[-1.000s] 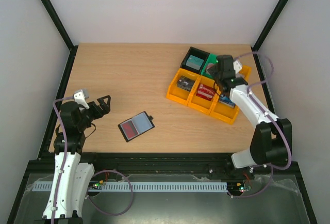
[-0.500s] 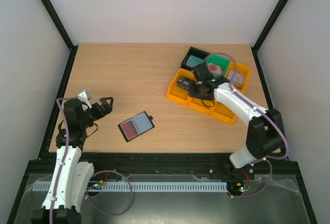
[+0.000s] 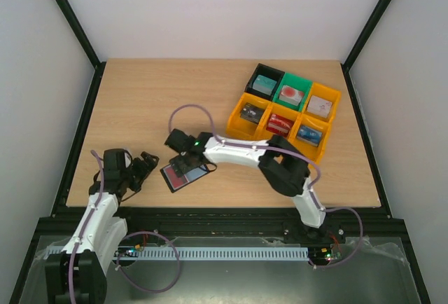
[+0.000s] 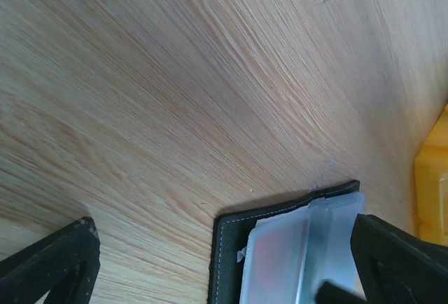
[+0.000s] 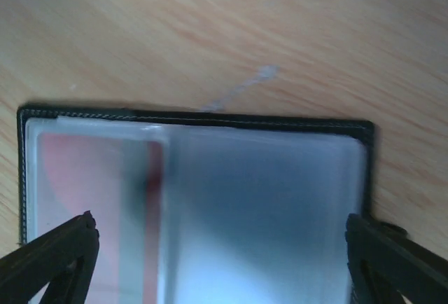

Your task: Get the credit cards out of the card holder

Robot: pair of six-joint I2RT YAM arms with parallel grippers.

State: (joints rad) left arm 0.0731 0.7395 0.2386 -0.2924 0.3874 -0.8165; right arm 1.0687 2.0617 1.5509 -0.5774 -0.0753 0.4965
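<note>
The wooden worktop (image 3: 154,101) fills the middle of the overhead view. The right arm (image 3: 238,151) reaches across it from its base at the near right, ending left of centre near the front edge. The left arm (image 3: 98,209) stands at the near left corner and points right. At the far right sits a cluster of six bins (image 3: 234,123): four yellow, one green and one black, each with a small item inside.

The card holder (image 3: 172,178) lies open and flat on the worktop, near the front edge and left of centre, well apart from the bins. Its black stitched border frames clear plastic pockets.

The right tool (image 3: 187,164) hangs directly over the card holder. Its fingers (image 5: 52,262) are spread wide, one toward each short end of the holder, and nothing is gripped between them. Whether they touch it cannot be told.

The left tool (image 3: 145,164) sits just to the left of the card holder. Its jaws are also wide apart and empty, with a corner of the holder showing between them in its wrist view.

A red credit card (image 5: 84,199) shows through one pocket. The other pocket looks blue-grey and blurred, and whether it holds a card is unclear.
</note>
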